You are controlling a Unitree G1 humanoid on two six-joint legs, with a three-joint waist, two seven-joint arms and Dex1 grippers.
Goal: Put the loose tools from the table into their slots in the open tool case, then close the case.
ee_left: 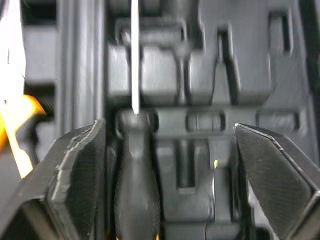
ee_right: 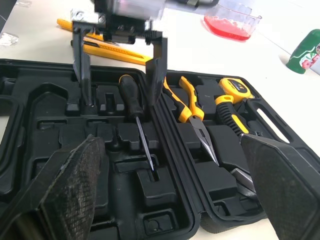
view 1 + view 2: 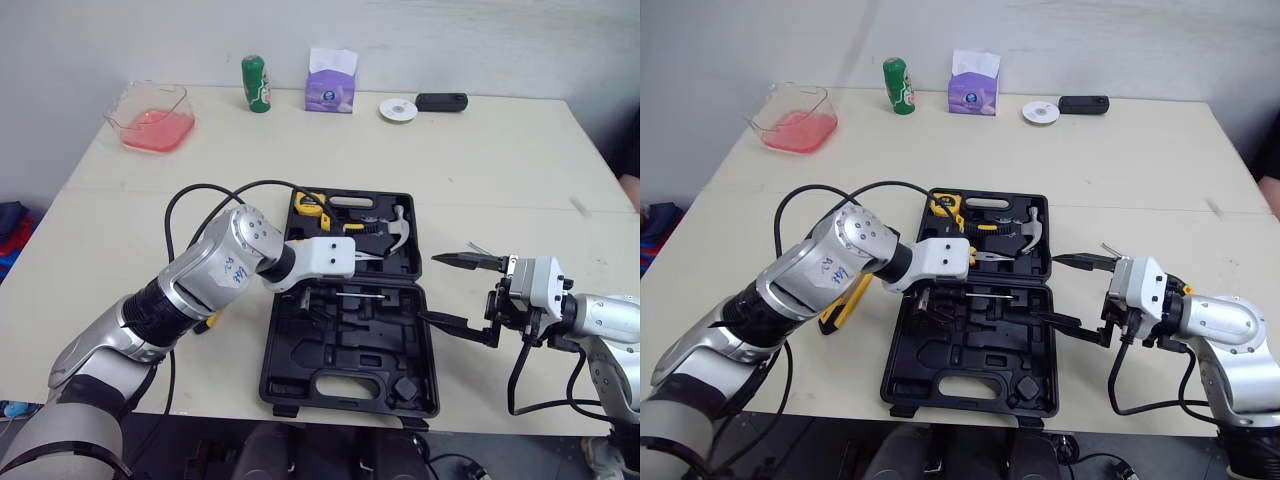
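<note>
The tool case lies open flat near the near edge of the table, one half toward me and one half beyond it. My left gripper hangs over the left part of the near half with its two fingers spread wide and pointing down, holding nothing. The screwdriver lies in that half, black handle directly under my left gripper and between its fingers, shaft running to the right along its groove. The handle sits much closer to one finger than to the other; it may be brushing that pad, but the left wrist view is too blurred for me to be sure.

My right gripper hovers just past the right edge of the case, above the table, pointing left toward the case. Its fingers are wide apart and empty.

In the far half, the pliers with yellow grips lie near the hinge line, the yellow tape measure sits at the far left corner, and the hammer rests at the right.

A yellow utility knife lies loose on the table just left of the case, partly covered by my left arm.
</note>
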